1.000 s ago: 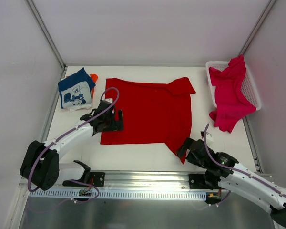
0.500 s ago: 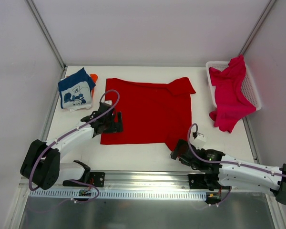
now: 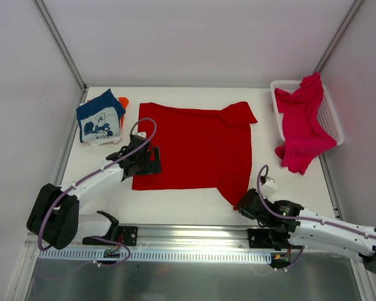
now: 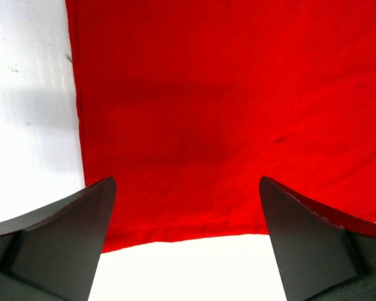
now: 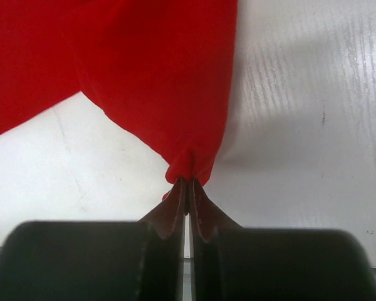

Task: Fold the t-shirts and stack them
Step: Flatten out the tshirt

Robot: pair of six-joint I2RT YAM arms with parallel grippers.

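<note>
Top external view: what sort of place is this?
Probably a lab robot test cell: white panel walls on aluminium frame posts enclose the table, both arms are bolted to a rail, and the laundry looks staged, a red t-shirt spread flat, a magenta-pink t-shirt spilling from a white mesh basket.

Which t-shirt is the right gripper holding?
The red t-shirt, spread flat mid-table: the right gripper pinches its near corner. The pink one and the navy one lie apart.

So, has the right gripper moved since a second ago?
Barely. The right gripper is about where it was, but its fingers have shut on the red t-shirt.
</note>
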